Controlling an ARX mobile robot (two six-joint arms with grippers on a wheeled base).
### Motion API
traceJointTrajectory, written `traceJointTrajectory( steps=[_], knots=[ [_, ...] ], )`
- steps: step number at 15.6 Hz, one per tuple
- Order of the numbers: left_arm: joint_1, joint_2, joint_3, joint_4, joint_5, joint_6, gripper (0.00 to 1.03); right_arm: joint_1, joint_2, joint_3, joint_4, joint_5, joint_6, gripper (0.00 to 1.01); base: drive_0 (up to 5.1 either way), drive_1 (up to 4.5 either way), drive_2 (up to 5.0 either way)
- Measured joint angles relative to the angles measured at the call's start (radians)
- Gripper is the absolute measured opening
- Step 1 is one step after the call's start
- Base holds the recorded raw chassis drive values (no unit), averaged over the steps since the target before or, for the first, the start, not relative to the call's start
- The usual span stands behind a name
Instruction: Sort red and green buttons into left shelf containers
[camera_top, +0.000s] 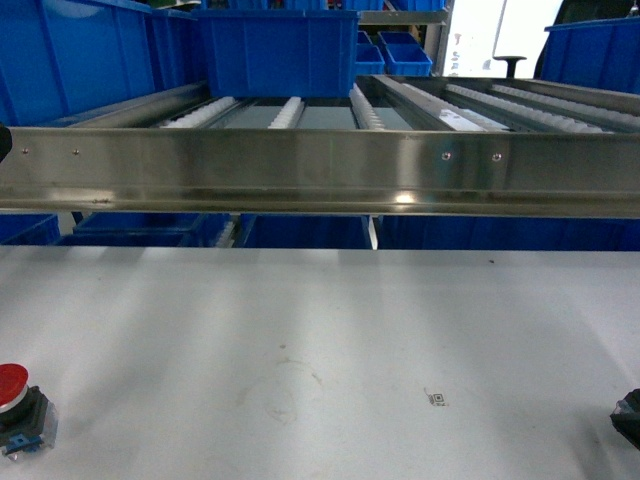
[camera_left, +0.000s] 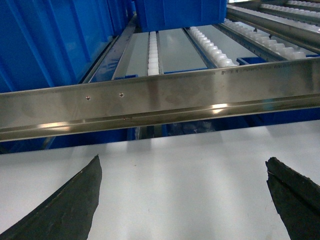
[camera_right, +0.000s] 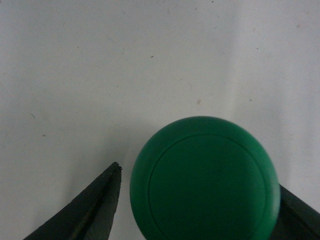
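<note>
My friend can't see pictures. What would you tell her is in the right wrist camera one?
A big round green button fills the lower middle of the picture, seen from straight above. It sits on a plain white table, between the right gripper's two dark fingers, which are spread apart on either side of it.

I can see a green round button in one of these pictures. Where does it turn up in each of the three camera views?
Head view: not identifiable; only a dark object at the right edge.
Left wrist view: not in it.
Right wrist view: the green button fills the lower middle, between the right gripper fingers.
Shared landmark: the white table appears in all three views; the steel shelf rail in two.
</note>
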Motion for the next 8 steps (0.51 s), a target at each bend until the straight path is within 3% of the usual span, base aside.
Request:
traceJointTrajectory(
  steps=[5, 8],
  knots=[
    [0.000, 0.000, 0.000, 0.000, 0.000, 0.000, 0.98, -0.001, 0.013, -0.019, 0.050, -0.006, 0.003, 0.28, 0.0, 0.00, 0.0],
    [0.000, 0.000, 0.000, 0.000, 0.000, 0.000, 0.98, -0.021, 0.006, -0.058, 0.108, -0.010, 0.004, 0.27, 0.0, 0.00, 0.0]
  ],
)
